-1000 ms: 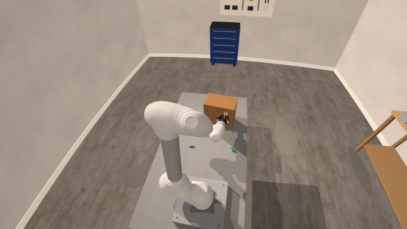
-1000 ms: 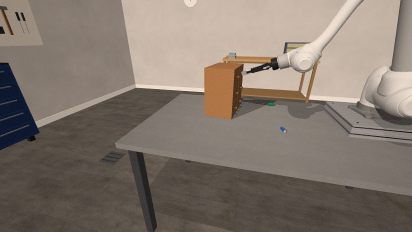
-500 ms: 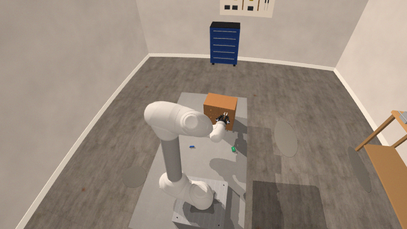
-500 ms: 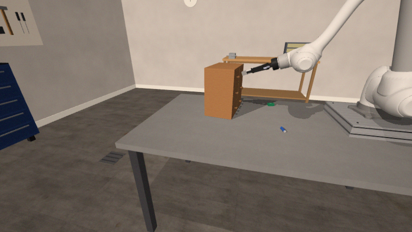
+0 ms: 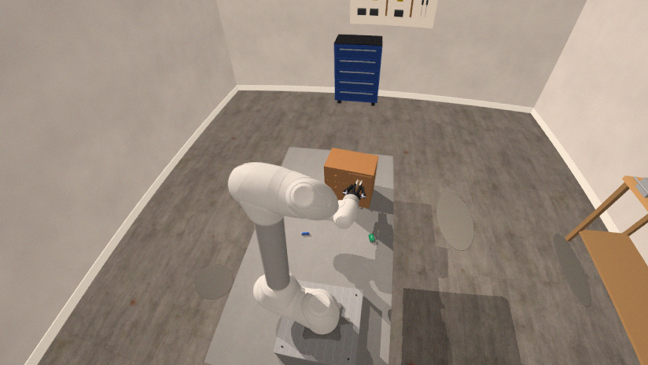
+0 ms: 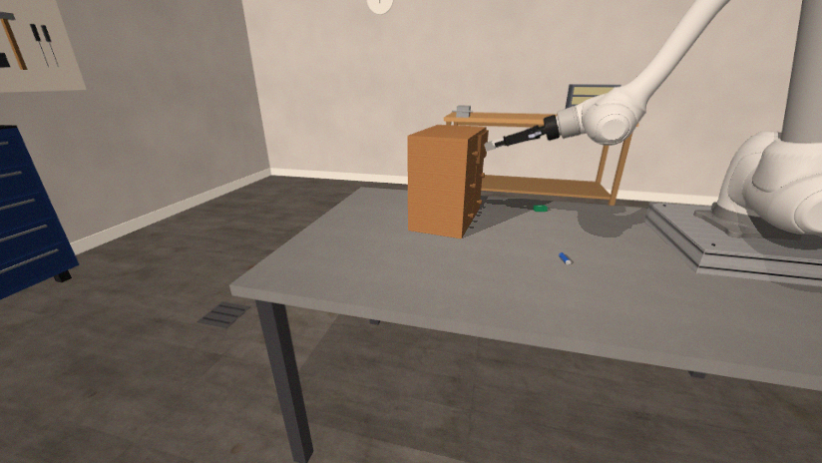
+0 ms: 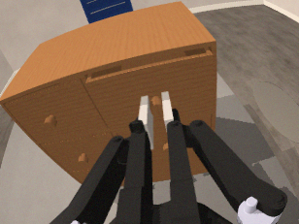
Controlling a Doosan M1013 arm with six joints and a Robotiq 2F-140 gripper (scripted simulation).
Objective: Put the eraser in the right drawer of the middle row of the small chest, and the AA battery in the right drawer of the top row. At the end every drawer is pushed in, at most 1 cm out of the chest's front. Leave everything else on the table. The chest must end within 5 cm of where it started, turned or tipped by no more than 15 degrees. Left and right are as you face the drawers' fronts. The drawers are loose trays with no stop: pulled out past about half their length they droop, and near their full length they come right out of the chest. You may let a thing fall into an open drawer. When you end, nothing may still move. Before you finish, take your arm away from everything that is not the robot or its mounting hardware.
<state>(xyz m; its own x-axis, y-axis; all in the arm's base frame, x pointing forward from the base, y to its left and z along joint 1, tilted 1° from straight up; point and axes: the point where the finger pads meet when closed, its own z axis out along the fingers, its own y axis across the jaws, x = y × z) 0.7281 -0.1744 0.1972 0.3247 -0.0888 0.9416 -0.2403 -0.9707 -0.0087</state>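
While the small chest (image 5: 351, 160) (image 6: 437, 184) (image 7: 121, 57) stands upright on the table (image 5: 312, 258) (image 6: 460, 281), the gripper (image 5: 358, 182) (image 6: 489, 146) (image 7: 156, 104) reaches toward its front. Its pale pads are clamped on the knob (image 7: 155, 100) of the chest's top right drawer (image 7: 194, 79). That drawer stands slightly out of the chest's front, with a narrow gap along its upper edge. The arm (image 5: 281, 190) (image 6: 613, 118) comes in from the chest's front side.

A blue piece (image 5: 305, 234) (image 6: 565, 257), with a white end, lies on the table in front of the chest, toward its left. A green piece (image 5: 371, 237) (image 6: 540, 208) lies in front of the chest, toward its right. The pieces are too small to tell which is the eraser or the battery.
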